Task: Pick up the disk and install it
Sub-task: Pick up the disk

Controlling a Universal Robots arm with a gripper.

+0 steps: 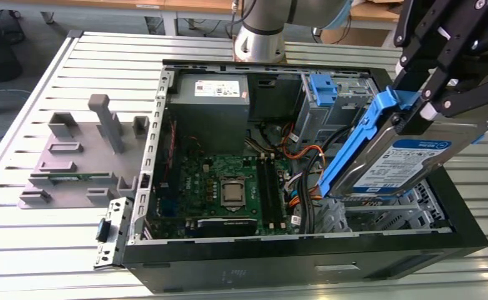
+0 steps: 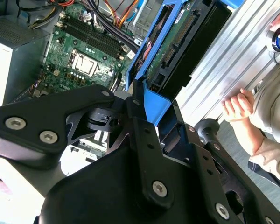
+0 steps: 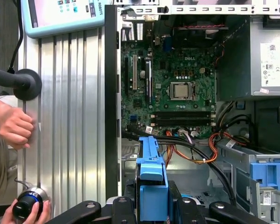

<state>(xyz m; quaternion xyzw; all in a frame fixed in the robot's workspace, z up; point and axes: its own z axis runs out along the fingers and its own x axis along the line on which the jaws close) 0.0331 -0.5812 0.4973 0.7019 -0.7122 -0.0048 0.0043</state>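
There was one disk (image 1: pixel 402 164) and one gripper (image 1: pixel 417 111). There was one open computer case (image 1: pixel 310 256), with one green board (image 1: pixel 210 181), one grey power box (image 1: pixel 210 106) and one upright blue latch (image 1: pixel 323 87). There was one table (image 1: pixel 27 250) and one grey holder (image 1: pixel 77 162). There were two hands (image 3: pixel 14 127) (image 3: pixel 37 215), one round knob (image 3: pixel 27 205) and one screen pad (image 3: pixel 60 16).

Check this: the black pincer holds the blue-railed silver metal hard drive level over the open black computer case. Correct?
Not level. The exterior view shows the black pincer holding the silver metal hard drive tilted over the open black computer case.
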